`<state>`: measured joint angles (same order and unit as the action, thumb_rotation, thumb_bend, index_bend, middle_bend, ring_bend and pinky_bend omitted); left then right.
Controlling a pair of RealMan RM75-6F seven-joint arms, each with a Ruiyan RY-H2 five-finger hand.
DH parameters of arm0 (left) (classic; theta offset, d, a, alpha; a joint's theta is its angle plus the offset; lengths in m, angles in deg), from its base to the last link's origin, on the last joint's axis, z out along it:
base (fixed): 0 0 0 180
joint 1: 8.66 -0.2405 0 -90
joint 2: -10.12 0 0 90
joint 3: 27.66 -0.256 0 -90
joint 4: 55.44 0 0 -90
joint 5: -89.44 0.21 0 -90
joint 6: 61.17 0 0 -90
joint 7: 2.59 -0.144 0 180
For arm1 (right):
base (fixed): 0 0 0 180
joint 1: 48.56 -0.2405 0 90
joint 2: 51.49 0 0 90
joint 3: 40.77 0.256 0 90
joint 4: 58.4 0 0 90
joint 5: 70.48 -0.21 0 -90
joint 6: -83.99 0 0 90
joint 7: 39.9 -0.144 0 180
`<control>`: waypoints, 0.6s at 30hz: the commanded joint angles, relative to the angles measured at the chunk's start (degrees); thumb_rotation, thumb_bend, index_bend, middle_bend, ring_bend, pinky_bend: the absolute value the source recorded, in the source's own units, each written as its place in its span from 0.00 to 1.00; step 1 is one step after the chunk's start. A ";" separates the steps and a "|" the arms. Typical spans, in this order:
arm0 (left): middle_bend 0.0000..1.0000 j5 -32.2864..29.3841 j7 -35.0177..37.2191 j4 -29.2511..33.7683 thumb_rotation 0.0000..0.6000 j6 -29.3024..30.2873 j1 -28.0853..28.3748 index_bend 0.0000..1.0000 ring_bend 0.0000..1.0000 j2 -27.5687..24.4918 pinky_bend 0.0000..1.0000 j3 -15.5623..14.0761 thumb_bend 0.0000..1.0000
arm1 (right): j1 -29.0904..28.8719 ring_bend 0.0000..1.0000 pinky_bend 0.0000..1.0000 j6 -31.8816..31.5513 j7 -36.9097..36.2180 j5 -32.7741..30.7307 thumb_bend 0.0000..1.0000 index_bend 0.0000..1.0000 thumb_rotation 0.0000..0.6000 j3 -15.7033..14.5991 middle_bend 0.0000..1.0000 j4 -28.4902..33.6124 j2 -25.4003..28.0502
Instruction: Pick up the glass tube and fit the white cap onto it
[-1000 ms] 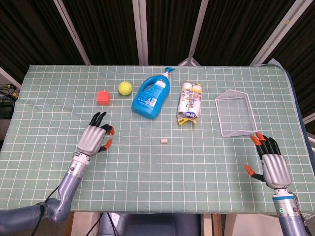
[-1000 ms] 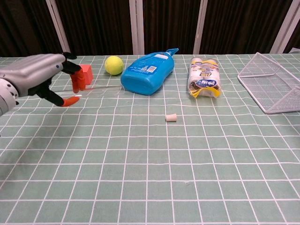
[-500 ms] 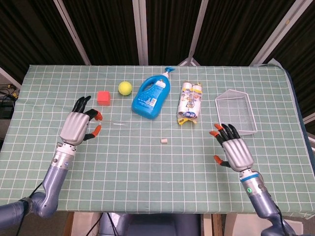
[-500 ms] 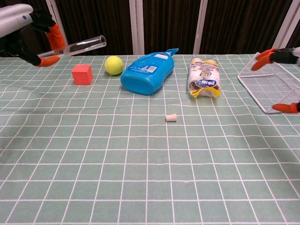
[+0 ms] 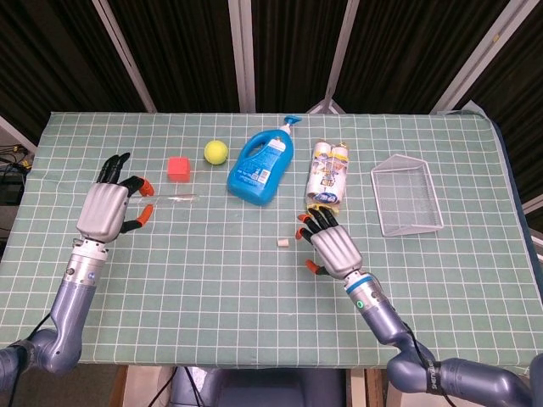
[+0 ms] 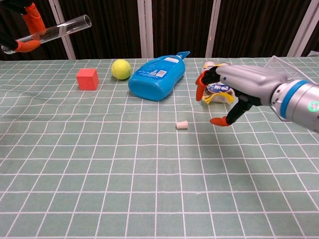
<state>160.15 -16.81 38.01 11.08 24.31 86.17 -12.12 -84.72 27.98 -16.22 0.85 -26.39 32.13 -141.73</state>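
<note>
Far left, the left hand point(image 5: 106, 209) is up off the table pinching the glass tube point(image 6: 55, 31) between orange fingertips point(image 6: 33, 17), near the tube's closed end. The tube's long axis runs mostly sideways, and in the chest view its open mouth points right and tilts a bit upward. Below that on the green checked cloth point(image 5: 212, 280) there's a red cube point(image 5: 177, 167), then a yellow ball point(image 5: 215, 152), then a blue bottle point(image 5: 258, 166) lying on its side with the spout aimed away from the robot; its label has print but it's too small to read. The white cap point(image 6: 182, 125) sits alone on the cloth in front of the bottle, lying on its side. Just right of the cap is the right hand point(image 5: 333, 246), fingers spread wide, holding nothing, hovering near the cap but not touching. Behind it is a yellow and white pack point(image 5: 329, 178) with a blue logo I can't make out. Far right is a wire basket point(image 5: 407, 196).
</note>
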 commanded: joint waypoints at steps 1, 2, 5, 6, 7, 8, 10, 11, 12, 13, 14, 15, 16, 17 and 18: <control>0.51 -0.25 0.10 0.19 1.00 0.10 -0.16 0.53 0.05 -0.55 0.00 0.24 0.63 | -1.91 0.07 0.04 0.79 1.49 -1.88 0.31 0.42 1.00 0.21 0.19 -3.03 -3.32; 0.51 -0.30 0.14 0.30 1.00 0.14 -0.18 0.53 0.05 -0.80 0.00 0.35 0.63 | -2.32 0.07 0.04 0.77 1.65 -2.25 0.31 0.42 1.00 0.27 0.19 -3.93 -4.19; 0.51 -0.30 0.31 0.76 1.00 0.33 -0.28 0.53 0.05 -1.36 0.00 0.56 0.63 | -3.36 0.07 0.04 0.75 2.01 -3.50 0.32 0.42 1.00 0.63 0.19 -6.61 -6.41; 0.51 -0.20 0.36 0.97 1.00 0.39 -0.33 0.53 0.05 -1.57 0.00 0.56 0.63 | -3.72 0.07 0.04 0.74 2.22 -3.99 0.32 0.42 1.00 0.78 0.19 -7.48 -7.10; 0.51 -0.04 0.36 1.12 1.00 0.44 -0.38 0.53 0.05 -1.79 0.00 0.50 0.63 | -4.08 0.07 0.04 0.72 2.46 -4.50 0.32 0.42 1.00 0.95 0.19 -8.28 -7.74; 0.51 0.07 0.37 1.20 1.00 0.48 -0.41 0.53 0.05 -1.91 0.00 0.45 0.63 | -4.31 0.07 0.04 0.73 2.66 -4.90 0.32 0.42 1.00 1.07 0.19 -8.75 -8.14; 0.51 0.21 0.49 1.37 1.00 0.54 -0.49 0.53 0.05 -2.17 0.00 0.39 0.63 | -4.99 0.07 0.04 0.69 3.45 -5.87 0.32 0.42 1.00 1.32 0.19 -9.95 -9.11; 0.51 0.21 0.58 1.42 1.00 0.54 -0.53 0.53 0.05 -2.26 0.00 0.38 0.63 | -5.27 0.07 0.04 0.62 3.81 -6.26 0.32 0.42 1.00 1.40 0.19 -10.45 -9.50; 0.51 0.19 0.66 1.46 1.00 0.52 -0.55 0.53 0.05 -2.30 0.00 0.36 0.63 | -5.49 0.07 0.04 0.61 4.07 -6.53 0.31 0.42 1.00 1.46 0.19 -10.79 -9.76; 0.51 0.18 0.74 1.48 1.00 0.47 -0.57 0.53 0.05 -2.36 0.00 0.32 0.63 | -5.78 0.07 0.04 0.61 4.44 -6.95 0.32 0.42 1.00 1.55 0.19 -11.24 -10.09; 0.51 0.21 0.78 1.46 1.00 0.43 -0.58 0.53 0.05 -2.40 0.00 0.26 0.63 | -6.07 0.07 0.04 0.59 4.77 -7.36 0.32 0.42 1.00 1.65 0.19 -11.67 -10.41; 0.51 0.24 0.82 1.43 1.00 0.36 -0.58 0.53 0.05 -2.44 0.00 0.18 0.63 | -6.34 0.07 0.04 0.64 5.12 -7.88 0.32 0.42 1.00 1.75 0.19 -12.14 -10.73; 0.51 0.27 0.86 1.40 1.00 0.34 -0.59 0.53 0.05 -2.46 0.00 0.15 0.63 | -6.49 0.07 0.04 0.67 5.32 -8.25 0.32 0.42 1.00 1.81 0.19 -12.38 -10.92; 0.51 0.30 0.91 1.33 1.00 0.31 -0.58 0.53 0.05 -2.45 0.00 0.10 0.63 | -6.73 0.07 0.04 0.73 5.58 -8.78 0.31 0.42 1.00 1.90 0.19 -12.76 -11.20; 0.51 0.30 0.97 1.27 1.00 0.26 -0.57 0.53 0.05 -2.43 0.00 0.07 0.63 | -6.95 0.07 0.04 0.78 5.77 -9.21 0.31 0.42 1.00 1.96 0.19 -13.11 -11.46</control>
<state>160.45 -15.86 39.30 11.35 23.74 83.73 -12.03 -91.39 28.69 -10.75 -7.97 -24.56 19.37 -152.88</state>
